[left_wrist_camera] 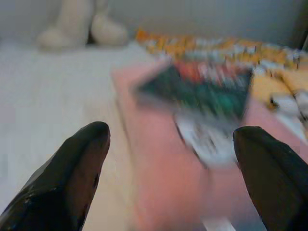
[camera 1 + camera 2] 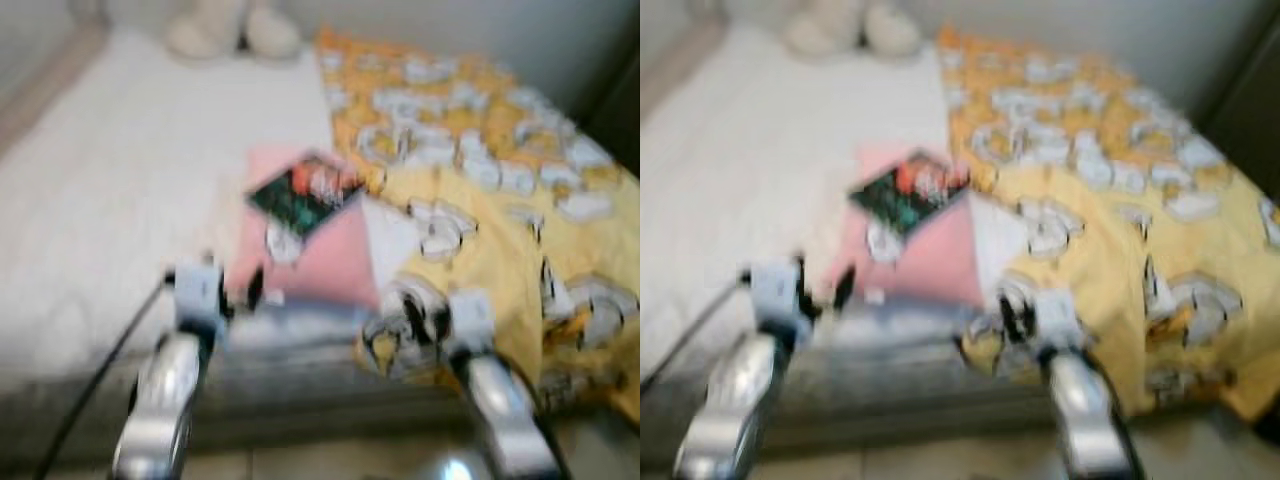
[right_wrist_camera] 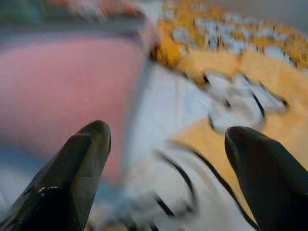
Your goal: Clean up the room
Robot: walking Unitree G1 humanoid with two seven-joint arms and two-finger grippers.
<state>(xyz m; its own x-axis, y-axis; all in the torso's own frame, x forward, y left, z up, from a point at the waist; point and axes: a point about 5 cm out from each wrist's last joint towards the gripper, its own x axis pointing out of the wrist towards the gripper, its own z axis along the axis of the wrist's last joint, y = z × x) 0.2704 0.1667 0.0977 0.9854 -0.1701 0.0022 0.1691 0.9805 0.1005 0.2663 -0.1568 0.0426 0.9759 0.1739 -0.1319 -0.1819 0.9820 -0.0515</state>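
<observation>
A pink pillow (image 2: 320, 255) lies on the bed (image 2: 110, 200) near its front edge, and everything else is best placed from it. A dark, colourful packet or booklet (image 2: 300, 195) rests on the pillow's upper part; blur keeps me from saying which it is. Touching the pillow's right side, a yellow blanket with a white pattern (image 2: 480, 170) spreads rumpled across the right half of the bed and hangs over the front edge. Far beyond the pillow, by the wall, sits a pale plush toy (image 2: 230, 30). The left gripper (image 1: 168, 159) hovers just in front of the pillow's near left corner, fingers spread wide, with pillow and packet straight ahead of it. The right gripper (image 3: 163, 149) is off the pillow's near right corner, above the blanket's edge, fingers likewise spread apart and holding nothing. The step in hand looks like an approach to the bed, before any grasp. The next move likely calls for steadying the body, then bringing the left gripper onto the packet or the pillow's edge and closing on it.
</observation>
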